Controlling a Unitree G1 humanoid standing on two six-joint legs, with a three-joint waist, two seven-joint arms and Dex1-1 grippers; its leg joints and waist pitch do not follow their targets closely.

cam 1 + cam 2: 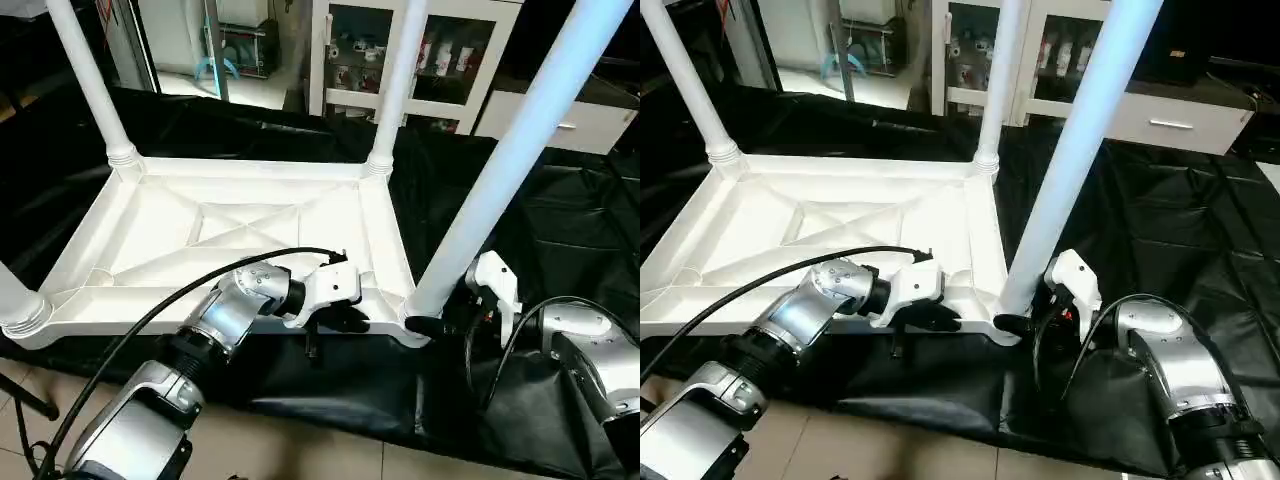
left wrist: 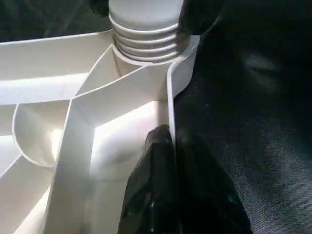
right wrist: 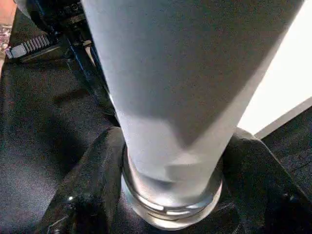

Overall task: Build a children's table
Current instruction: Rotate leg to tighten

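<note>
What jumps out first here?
The upturned white tabletop on black sheeting, legs pointing up from its corners. Nearest, the right claw brackets the base of the near-right leg at its socket. The left claw is pinched shut on the tabletop's near rim.

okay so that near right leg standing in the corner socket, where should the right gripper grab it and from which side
Grip the near right leg low, just above its threaded collar at the corner socket, coming in nearly level from the right, outer side. The tube is widest there and stands tilted, so a low hold steadies it for turning. The right gripper already straddles that base, while the left gripper pinches the tabletop rim.
</note>
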